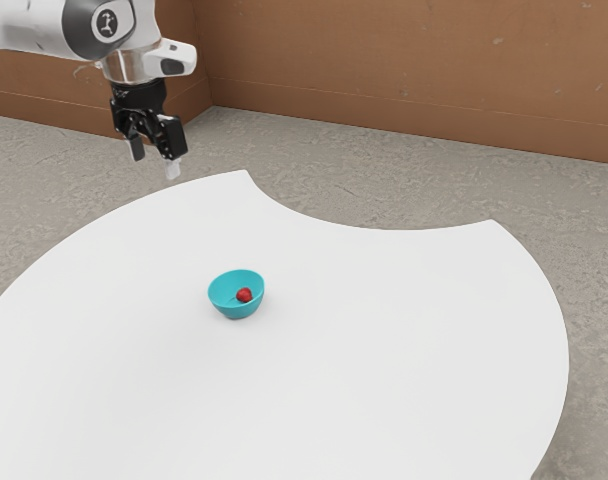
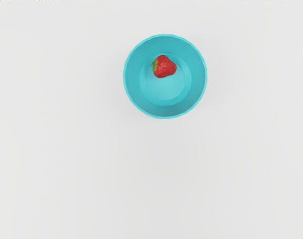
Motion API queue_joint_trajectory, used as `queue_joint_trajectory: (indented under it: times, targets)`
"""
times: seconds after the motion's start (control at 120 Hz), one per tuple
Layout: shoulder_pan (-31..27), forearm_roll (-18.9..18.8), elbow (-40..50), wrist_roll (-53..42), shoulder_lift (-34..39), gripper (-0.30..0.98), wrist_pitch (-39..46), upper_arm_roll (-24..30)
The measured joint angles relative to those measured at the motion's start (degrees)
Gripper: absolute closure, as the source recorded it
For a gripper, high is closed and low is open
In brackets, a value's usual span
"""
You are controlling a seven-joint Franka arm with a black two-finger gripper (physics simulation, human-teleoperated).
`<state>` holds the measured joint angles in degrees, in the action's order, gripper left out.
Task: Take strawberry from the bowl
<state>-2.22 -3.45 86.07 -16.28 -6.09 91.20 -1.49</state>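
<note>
Two fingers of the gripper [image 1: 154, 160] stood parted and empty, raised well apart from the strawberry [image 2: 164, 66]. It lay lower and toward the exterior view's right from them, off-centre inside the blue bowl [image 1: 236, 312] on the table [image 1: 384, 330], so reaching across likely came before lowering.

The bowl [image 2: 139, 102] looks like smooth plastic, with a soft sheen; the strawberry [image 2: 164, 66] has a slightly uneven skin. The tabletop [image 1: 384, 350] is smooth and matt, the floor [image 1: 334, 180] rough, concrete-like. Smooth, plastic-looking shells cover the arm [image 1: 29, 28].
</note>
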Motion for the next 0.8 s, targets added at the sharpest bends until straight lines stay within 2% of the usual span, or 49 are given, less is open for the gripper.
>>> queue_joint_trajectory:
  times: [0.417,0.65,0.8]
  targets:
    - [-0.1,-0.4,0.4,-1.9,-3.2,0.00,0.6,0.1]
    - [-1.2,-3.1,2.9,-14.3,-6.1,0.00,1.5,0.2]
    - [-0.9,-3.6,6.2,-27.8,-8.1,0.00,7.3,1.2]
